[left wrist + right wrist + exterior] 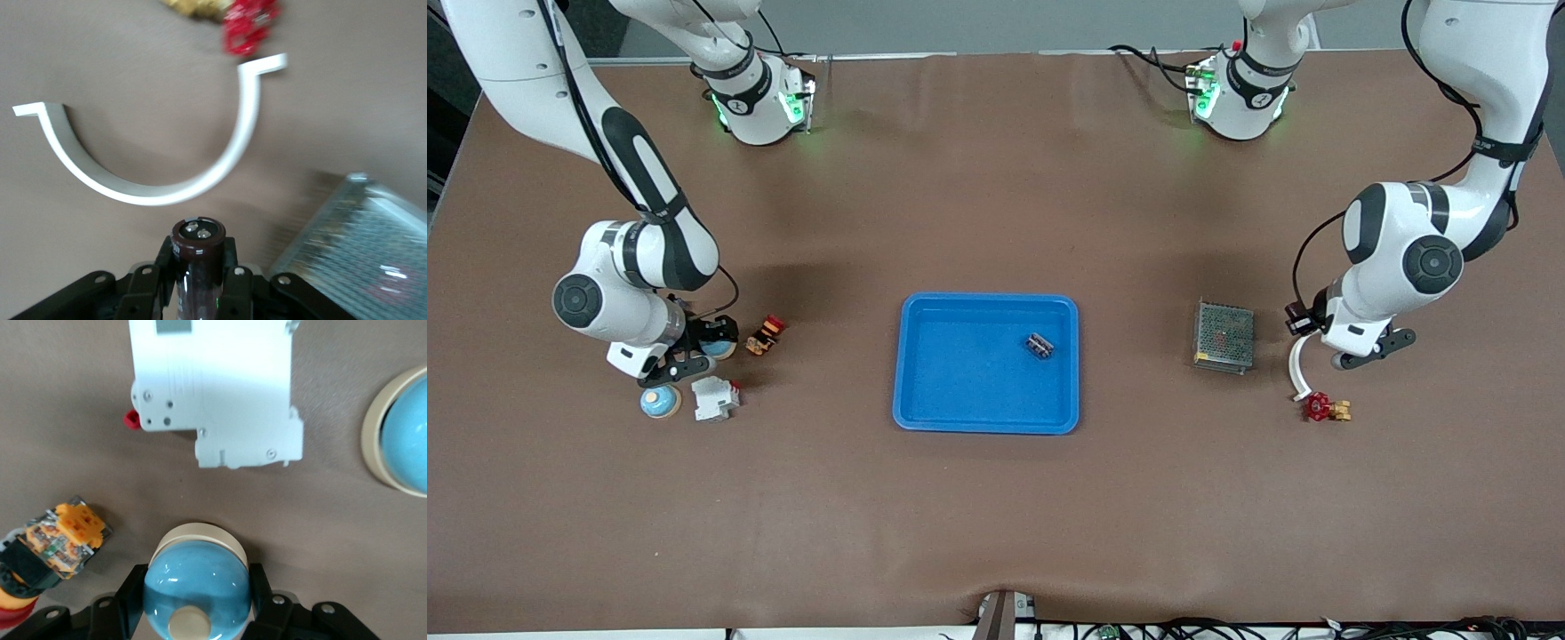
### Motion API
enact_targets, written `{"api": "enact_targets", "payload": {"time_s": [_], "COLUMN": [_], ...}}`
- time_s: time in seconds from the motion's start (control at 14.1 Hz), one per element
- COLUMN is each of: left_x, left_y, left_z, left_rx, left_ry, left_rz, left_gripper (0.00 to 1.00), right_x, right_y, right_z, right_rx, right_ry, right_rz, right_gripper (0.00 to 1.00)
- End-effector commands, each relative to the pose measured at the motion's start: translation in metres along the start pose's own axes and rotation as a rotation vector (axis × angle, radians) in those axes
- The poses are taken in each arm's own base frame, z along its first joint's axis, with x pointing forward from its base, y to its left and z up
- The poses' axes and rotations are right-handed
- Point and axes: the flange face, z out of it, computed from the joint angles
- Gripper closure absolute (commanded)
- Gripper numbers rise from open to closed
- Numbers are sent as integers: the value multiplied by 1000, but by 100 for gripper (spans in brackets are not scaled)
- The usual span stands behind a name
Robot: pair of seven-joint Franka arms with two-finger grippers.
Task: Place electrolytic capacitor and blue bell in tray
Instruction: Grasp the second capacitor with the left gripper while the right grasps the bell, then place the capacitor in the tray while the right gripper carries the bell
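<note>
The shallow bright blue rectangular plastic tray (985, 363), with rounded corners and a raised rim, lies at the middle of the brown table (996, 516); it looks stiff and light, and already carries a small dark part (1039, 346) near the corner toward the left arm's base. Next in size, the glossy pale-blue dome bell on a cream base (197, 581) sits clamped between the fingers of the right gripper (694, 349), low at the right arm's end of the table. Its smooth dome is probably slippery, so the hold across the base rim seems wise. A second similar bell (660, 402) rests nearer the front camera, beside a white plastic breaker (716, 397). Smallest, the dark brown cylindrical electrolytic capacitor with two metal terminals (198, 241) is pinched around its body by the left gripper (198, 280), near a grey mesh box (1224, 335). It should be light and rigid, though the round sleeve may roll.
</note>
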Motion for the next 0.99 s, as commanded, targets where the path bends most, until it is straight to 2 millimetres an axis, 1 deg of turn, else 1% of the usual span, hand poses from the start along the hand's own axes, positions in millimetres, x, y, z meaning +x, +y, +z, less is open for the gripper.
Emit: {"api": "enact_targets", "payload": {"time_s": [0.0,0.14,0.21,0.28,0.43,0.5,0.57,0.64,0.78,0.92], "left_x": [5,4,1,0,-2,-5,-8,-16,-32,-41], "left_y": [56,105,130,154,196,216,233,253,290,316], "left_z": [-43,-58,-61,-65,-67,-69,-68,-69,-62,-57], "left_rx": [-10,-24,-31,-43,-66,-80,-92,-104,-118,-137], "left_ry": [2,2,0,1,-4,-3,-4,-5,-13,-20], "left_rz": [-59,-113,-140,-168,-230,-249,-271,-289,-335,-377], "left_gripper": [100,100,100,100,100,100,100,100,100,100], "right_x": [8,28,38,47,63,70,76,80,84,85], "right_y": [-1,-2,-11,-27,-73,-99,-126,-154,-197,-241], "right_z": [-47,-88,-110,-137,-187,-207,-221,-229,-238,-246], "right_rx": [12,26,30,28,12,3,-7,-12,-10,14], "right_ry": [6,-27,-46,-59,-72,-75,-66,-49,-29,-8], "right_rz": [-5,-1,18,57,150,193,217,241,257,280], "right_gripper": [49,49,49,49,49,49,49,49,49,49]}}
